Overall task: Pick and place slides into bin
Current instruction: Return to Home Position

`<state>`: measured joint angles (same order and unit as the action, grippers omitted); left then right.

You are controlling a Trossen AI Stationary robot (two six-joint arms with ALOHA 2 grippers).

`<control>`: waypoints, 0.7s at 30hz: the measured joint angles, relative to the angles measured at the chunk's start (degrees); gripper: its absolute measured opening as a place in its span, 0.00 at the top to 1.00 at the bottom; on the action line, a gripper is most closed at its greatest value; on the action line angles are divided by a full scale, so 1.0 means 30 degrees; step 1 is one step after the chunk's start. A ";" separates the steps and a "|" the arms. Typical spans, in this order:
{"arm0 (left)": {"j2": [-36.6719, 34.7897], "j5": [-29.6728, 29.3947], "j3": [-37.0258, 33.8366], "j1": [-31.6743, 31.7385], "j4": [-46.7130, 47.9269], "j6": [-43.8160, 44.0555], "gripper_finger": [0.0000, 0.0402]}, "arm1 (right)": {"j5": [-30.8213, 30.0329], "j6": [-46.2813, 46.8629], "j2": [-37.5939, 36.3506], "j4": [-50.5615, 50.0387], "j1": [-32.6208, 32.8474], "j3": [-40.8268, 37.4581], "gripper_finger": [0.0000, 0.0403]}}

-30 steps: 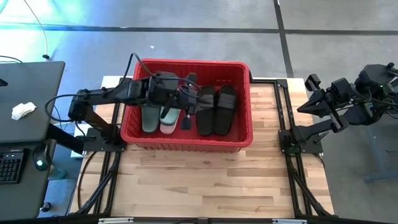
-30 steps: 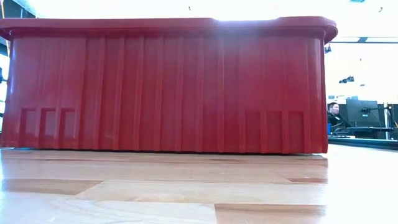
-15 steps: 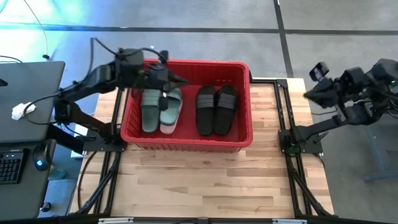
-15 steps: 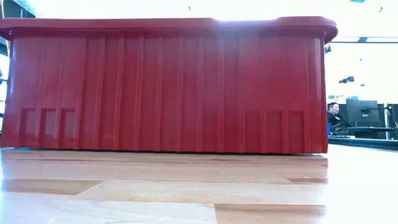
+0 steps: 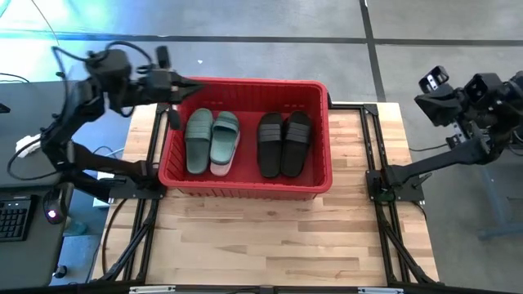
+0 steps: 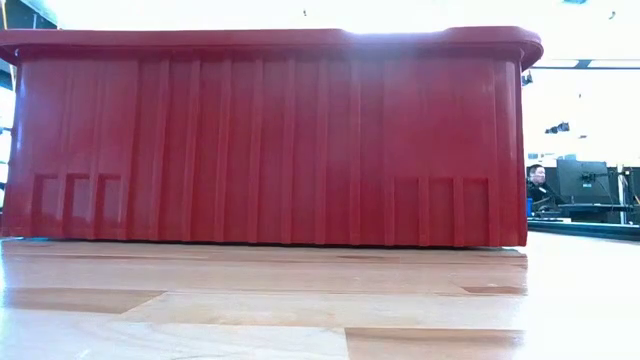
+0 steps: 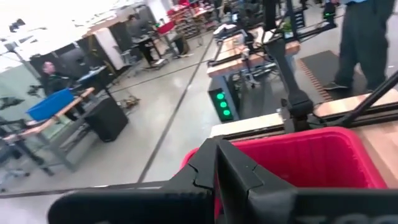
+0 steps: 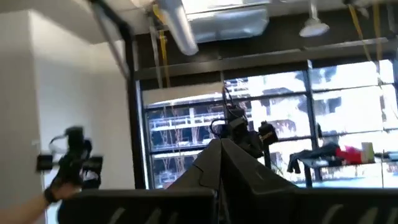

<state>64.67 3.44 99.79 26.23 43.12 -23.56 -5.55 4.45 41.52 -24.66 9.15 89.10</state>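
Even bright light on pale wooden tabletop (image 5: 261, 237), blown-out white glare behind large red plastic bin (image 6: 270, 140), faint reflection beneath it, tall windows (image 8: 348, 106) backlit in right wrist view

Free gap mid bin (image 5: 245, 181) btwn slides (image 5: 283, 144)

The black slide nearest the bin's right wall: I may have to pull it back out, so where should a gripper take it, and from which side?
Take the black slide by its wide strap, coming straight down from above. It lies flat, sole down, so the strap arches up as the one graspable part. The bin walls and the neighbouring black slide probably block any sideways approach.
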 joint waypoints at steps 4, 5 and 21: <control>-0.1369 -0.0008 0.0000 0.0845 0.1059 -0.0145 0.99 | 0.1483 -0.1381 -0.0858 -0.0338 0.0000 0.0000 1.00; -0.1712 -0.0060 0.0000 0.0991 0.1325 -0.0174 0.99 | 0.1815 -0.1714 -0.1147 -0.0359 0.0000 0.0000 1.00; -1.0015 -0.2527 -0.6546 0.1002 -0.0162 0.0961 1.00 | 0.1415 -0.2492 -0.8124 0.4289 -0.0087 -0.6873 1.00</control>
<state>34.63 -4.14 80.15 29.23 42.63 -20.68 -1.30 -3.02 17.15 -11.79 8.88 68.48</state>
